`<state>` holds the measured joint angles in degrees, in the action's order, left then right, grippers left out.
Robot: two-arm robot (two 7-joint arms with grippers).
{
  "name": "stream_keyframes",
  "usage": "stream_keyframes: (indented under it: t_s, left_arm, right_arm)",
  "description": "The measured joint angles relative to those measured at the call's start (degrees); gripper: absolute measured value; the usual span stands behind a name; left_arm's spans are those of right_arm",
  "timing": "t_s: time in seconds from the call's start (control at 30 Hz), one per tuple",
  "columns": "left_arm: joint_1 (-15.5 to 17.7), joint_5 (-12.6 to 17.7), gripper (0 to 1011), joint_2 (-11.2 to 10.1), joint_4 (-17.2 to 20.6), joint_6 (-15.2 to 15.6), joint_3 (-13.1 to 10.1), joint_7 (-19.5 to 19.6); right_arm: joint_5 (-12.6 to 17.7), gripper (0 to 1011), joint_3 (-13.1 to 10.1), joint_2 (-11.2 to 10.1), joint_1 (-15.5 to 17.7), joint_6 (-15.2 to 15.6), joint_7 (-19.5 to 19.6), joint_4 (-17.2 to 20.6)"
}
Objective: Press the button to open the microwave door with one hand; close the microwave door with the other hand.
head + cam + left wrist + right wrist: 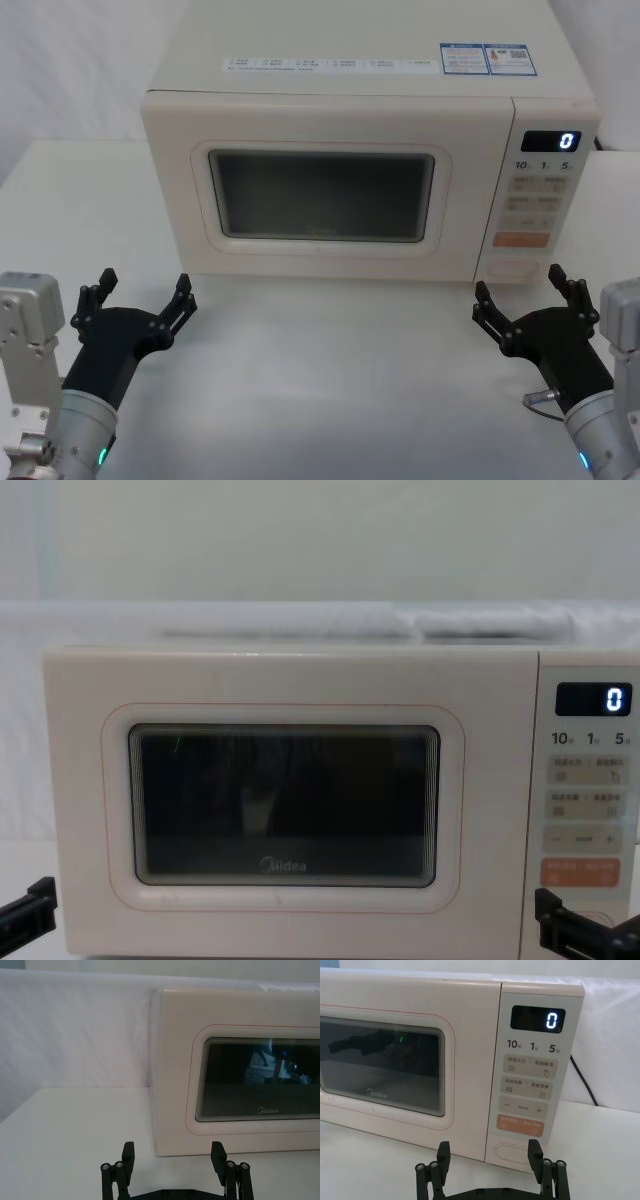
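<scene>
The cream microwave stands at the back of the table with its door (320, 195) shut; the dark window and Midea logo face me (285, 805). The oval door button (512, 268) sits at the bottom of the control panel (512, 1152). My left gripper (142, 286) is open, low over the table in front of the door's left corner (173, 1152). My right gripper (520, 284) is open too, just in front of the control panel and a short way from the button (489, 1152). Neither gripper touches the microwave.
The control panel (540, 190) on the microwave's right shows a lit 0 on its display (538, 1020). A black power cable (582, 1080) runs down behind the right side. The white table (330, 380) stretches between the two arms, with a white backdrop behind.
</scene>
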<state>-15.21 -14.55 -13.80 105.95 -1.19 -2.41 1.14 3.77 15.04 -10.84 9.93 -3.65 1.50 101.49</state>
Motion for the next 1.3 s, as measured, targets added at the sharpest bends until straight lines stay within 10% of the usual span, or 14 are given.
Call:
stream_keyframes:
  t_s: [1.3]
  left_arm:
    - [0.0,0.0,1001,0.0,0.0,0.0,0.0,0.0]
  right_arm:
    - [0.0,942,0.0,0.0,0.0,0.0,0.0,0.0]
